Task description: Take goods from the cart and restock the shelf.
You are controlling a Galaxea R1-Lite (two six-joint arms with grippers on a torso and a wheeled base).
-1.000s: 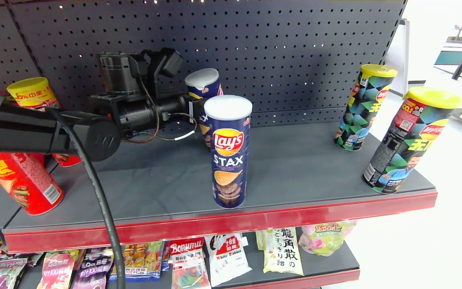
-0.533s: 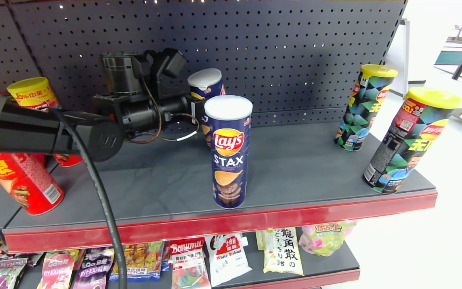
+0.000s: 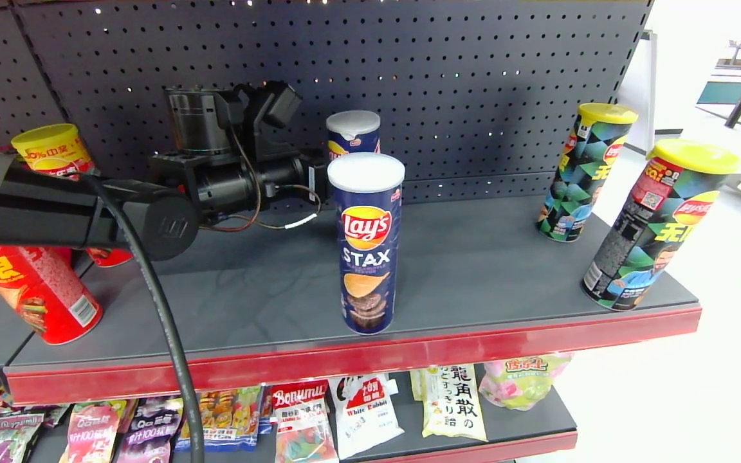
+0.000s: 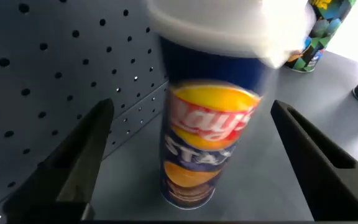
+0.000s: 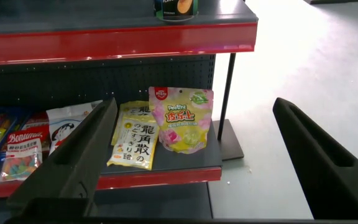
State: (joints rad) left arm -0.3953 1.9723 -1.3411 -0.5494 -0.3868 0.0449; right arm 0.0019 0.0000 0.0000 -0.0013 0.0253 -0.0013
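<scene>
A blue chips can with a white lid [image 3: 353, 132] stands upright at the back of the grey shelf [image 3: 473, 270], close to the pegboard. My left gripper [image 3: 322, 177] is beside it. In the left wrist view the left gripper [image 4: 191, 109] is open, its fingers wide on either side of the blue can [image 4: 207, 143] and clear of it. A second blue can [image 3: 368, 244] stands near the shelf's red front edge and hides the lower part of the back one. My right gripper [image 5: 196, 106] is open and holds nothing, low in front of the lower shelf.
Two yellow-lidded cans [image 3: 586, 173] [image 3: 663, 225] stand at the shelf's right end. Red cans [image 3: 36, 289] [image 3: 55, 151] are at the left. Snack bags [image 5: 180, 118] lie on the lower shelf. Bare shelf lies between the blue cans and the right-hand cans.
The back blue can went from tilted to upright and shifted right along the pegboard. The left arm moved slightly right with it.
</scene>
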